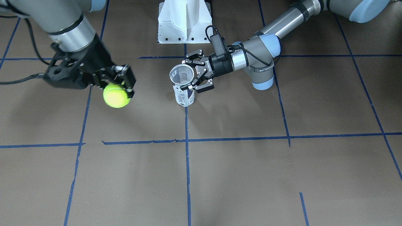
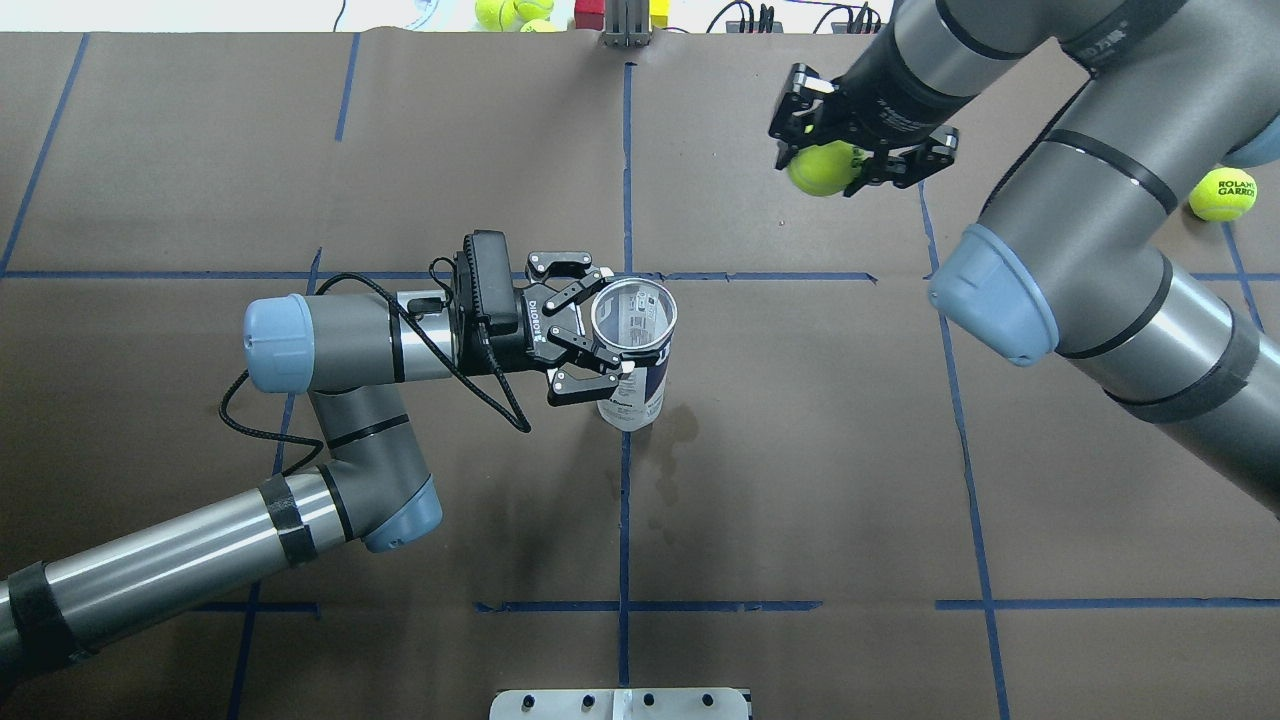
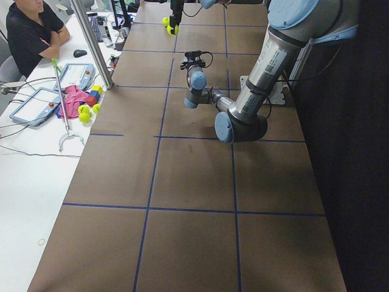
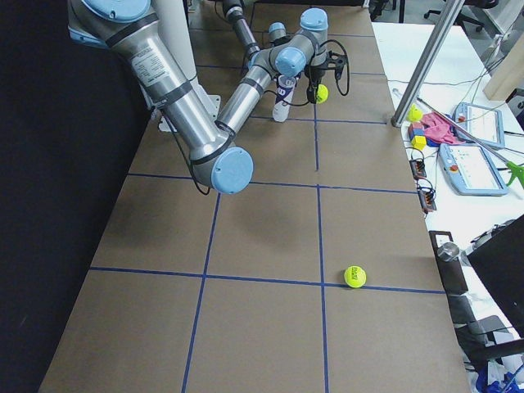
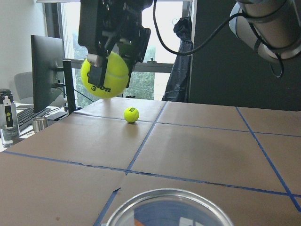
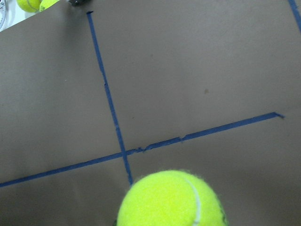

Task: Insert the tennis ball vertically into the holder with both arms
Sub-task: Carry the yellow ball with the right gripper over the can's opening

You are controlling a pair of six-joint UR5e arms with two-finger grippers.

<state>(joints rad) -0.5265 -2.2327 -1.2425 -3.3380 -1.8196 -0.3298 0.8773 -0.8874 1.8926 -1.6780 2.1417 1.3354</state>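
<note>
Brown paper crossed by blue tape lines covers the table (image 2: 800, 470). At left in the overhead view, the black two-finger left gripper (image 2: 610, 322) reaches in horizontally. It is closed around the holder (image 2: 633, 390), a clear plastic cylindrical can with a navy-and-white label and a silver rim. Its fingers clasp the can just below the rim, one on each side. The holder stands upright on the table by the centre tape line, its mouth open and, as far as the views show, empty.

At right, well apart from the holder and raised above the table, the black right gripper (image 2: 832, 160) points downward. It is closed on the tennis ball (image 2: 815, 172), a fuzzy neon yellow-green sphere with a dark printed logo. Farther right, a spare ball (image 2: 1222, 193) of the same kind lies loose on the table.

Judged step: carrying the tennis ball to the holder's mouth. Done well, the ball's centre is brought squarely over the rim before any descent, then lowered straight down. Clearance looks slight, so a sideways error would likely catch the rim. The right fingers flank the ball and could strike the rim or the left fingers, so release seems best just as the ball enters. The left gripper's part is a firm, upright hold.
</note>
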